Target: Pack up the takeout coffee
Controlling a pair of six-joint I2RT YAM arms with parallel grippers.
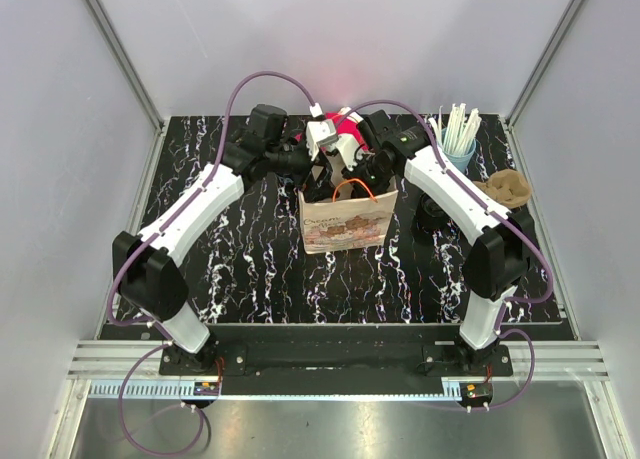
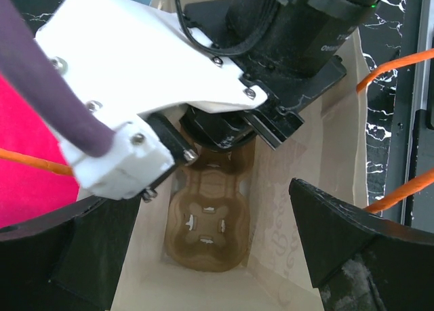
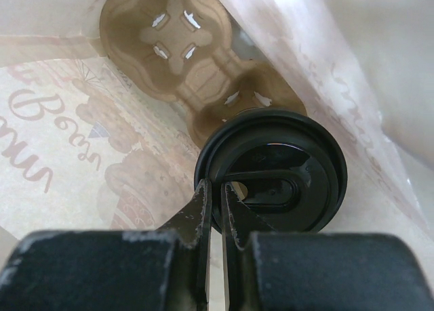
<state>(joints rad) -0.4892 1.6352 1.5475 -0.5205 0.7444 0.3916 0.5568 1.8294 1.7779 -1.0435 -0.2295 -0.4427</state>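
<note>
**A:** Right gripper (image 3: 215,189), state?

**B:** Its fingers (image 3: 202,213) are clenched to a thin gap on the lid rim of the coffee cup (image 3: 271,169). A rim pinch from above likely suits the narrow bag, since there is no room for a side grasp.

**A:** Cup location?

**B:** Deep inside the paper bag (image 1: 347,224), over the nearer well of the cardboard carrier (image 3: 173,47) on the bag's floor. The other well is vacant. Whether the cup is fully seated cannot be told, because the lid hides its base.

**A:** Left gripper (image 2: 207,243)?

**B:** Released. Its fingers (image 2: 339,236) are spread wide at the bag's mouth and grasp nothing. They probably hold the mouth open so the right arm can reach down, though contact with the paper is unclear.

**A:** Bag position?

**B:** Upright on the surface (image 1: 250,269), mid-width, closer to the far edge. A straw holder (image 1: 458,144) stands at the far right corner, well apart.

**A:** Judgement?

**B:** This is the placing step, near its end. The next move needs a clean release and a straight lift. The risk is dragging the lid off or tipping the cup.
</note>
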